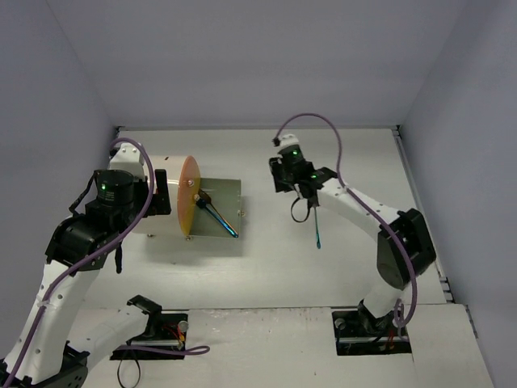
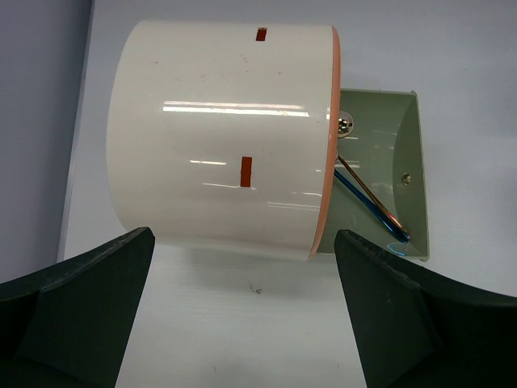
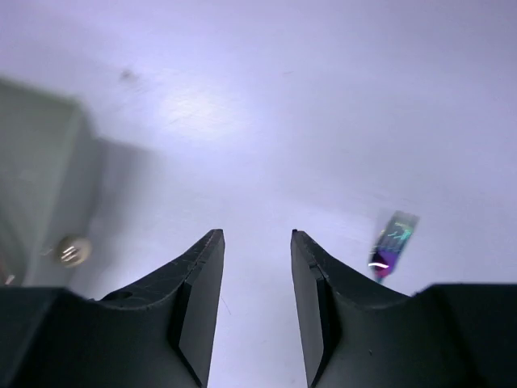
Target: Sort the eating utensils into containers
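The cream-white drum cabinet [image 2: 218, 137] lies on its side, its round orange front [image 1: 190, 196] facing right. One container, a greyish drawer [image 1: 230, 194], is slid out of it. A blue utensil [image 2: 373, 212] and a copper one [image 2: 363, 184] lie in it. Another slim blue-purple utensil [image 1: 317, 230] lies on the table just below my right gripper [image 1: 304, 196]; its iridescent end [image 3: 391, 242] shows right of the fingers. My right gripper [image 3: 257, 234] is open, with nothing between its jaws. My left gripper [image 2: 242, 267] stands wide open just in front of the drum's side, holding nothing.
A brass knob [image 3: 73, 250] and the drawer's corner [image 3: 40, 178] sit left of my right gripper. Grey walls close in the white table on three sides. The left arm [image 1: 105, 202] hangs over the drum's left part.
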### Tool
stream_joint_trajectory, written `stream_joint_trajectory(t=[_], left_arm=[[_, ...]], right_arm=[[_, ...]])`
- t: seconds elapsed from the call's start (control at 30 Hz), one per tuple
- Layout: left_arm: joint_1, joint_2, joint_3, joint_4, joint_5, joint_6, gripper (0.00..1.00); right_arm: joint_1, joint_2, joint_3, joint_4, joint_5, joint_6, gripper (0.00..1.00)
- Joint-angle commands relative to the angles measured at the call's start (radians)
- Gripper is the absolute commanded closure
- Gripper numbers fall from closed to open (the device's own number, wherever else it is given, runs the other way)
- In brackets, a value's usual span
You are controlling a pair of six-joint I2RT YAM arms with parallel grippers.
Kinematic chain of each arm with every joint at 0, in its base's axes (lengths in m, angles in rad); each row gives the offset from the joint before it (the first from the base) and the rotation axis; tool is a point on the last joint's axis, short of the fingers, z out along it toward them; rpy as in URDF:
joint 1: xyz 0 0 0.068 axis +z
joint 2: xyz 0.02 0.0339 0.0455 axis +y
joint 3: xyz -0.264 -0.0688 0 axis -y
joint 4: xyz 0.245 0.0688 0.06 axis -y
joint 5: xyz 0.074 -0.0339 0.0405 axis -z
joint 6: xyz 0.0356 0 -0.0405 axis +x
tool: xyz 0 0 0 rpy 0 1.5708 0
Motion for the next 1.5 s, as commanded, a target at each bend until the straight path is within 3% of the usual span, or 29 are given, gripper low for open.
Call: stream_joint_trajectory(t=[0.0,0.3,0.8,0.87,0.97,1.03,1.23,1.47], left_arm=[[0.005,-0.003,0.044,0.030,0.008,-0.010,0.07],[0.005,-0.003,0.035,0.029,0.024,-0.007,0.07],[0.005,-0.018,0.023,0.027,0.027,-0.010,0.07],[0.005,-0.018,0.025,0.027,0.027,-0.009,0.07],[0.005,-0.019,0.023,0.027,0.023,-0.010,0.07],[0.005,-0.018,0.022,0.027,0.026,-0.014,0.07],[0.005,-0.008,0.028,0.029,0.030,-0.014,0.07],[0.005,0.006,0.038,0.028,0.021,0.000,0.07]], right_arm=[[-0.137,-0.104,-0.202,0.017,0.067,0.089,0.63],[-0.255,-0.141,-0.381,0.015,0.004,0.210,0.63],[-0.270,-0.015,-0.381,0.048,-0.033,0.217,0.74],[-0.270,-0.008,-0.386,0.050,-0.025,0.214,0.78],[-0.269,-0.004,-0.395,0.048,-0.007,0.201,0.97],[-0.266,-0.017,-0.394,0.047,-0.005,0.185,1.00],[-0.194,-0.123,-0.311,0.023,-0.032,0.099,1.00],[0.004,-0.145,-0.079,-0.008,-0.100,0.030,1.00]])
